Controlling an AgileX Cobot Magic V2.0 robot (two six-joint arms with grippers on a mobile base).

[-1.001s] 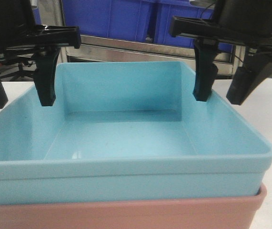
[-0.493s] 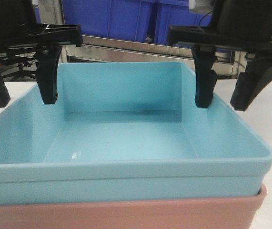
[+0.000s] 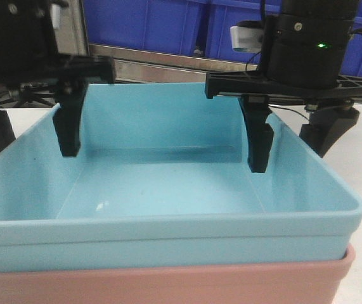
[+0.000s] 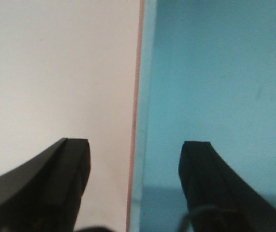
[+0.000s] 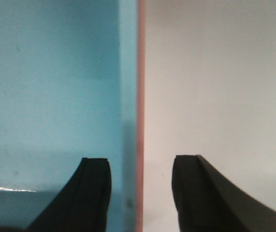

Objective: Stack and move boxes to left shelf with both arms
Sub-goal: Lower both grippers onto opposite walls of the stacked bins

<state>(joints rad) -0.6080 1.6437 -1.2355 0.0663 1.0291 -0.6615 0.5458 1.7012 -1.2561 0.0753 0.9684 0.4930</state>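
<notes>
We see a smooth light blue tub (image 3: 168,190) nested in a pale pink tub (image 3: 168,285), rounded rims, left claw (image 4: 135,150) and right claw (image 5: 140,162) spread wide astride its walls, clasping nothing

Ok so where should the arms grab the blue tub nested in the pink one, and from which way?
Take the blue tub by its two side walls, from above: each thin rimmed wall fits between open fingers. The left tool and right tool straddle them, one finger inside, one outside.
</notes>
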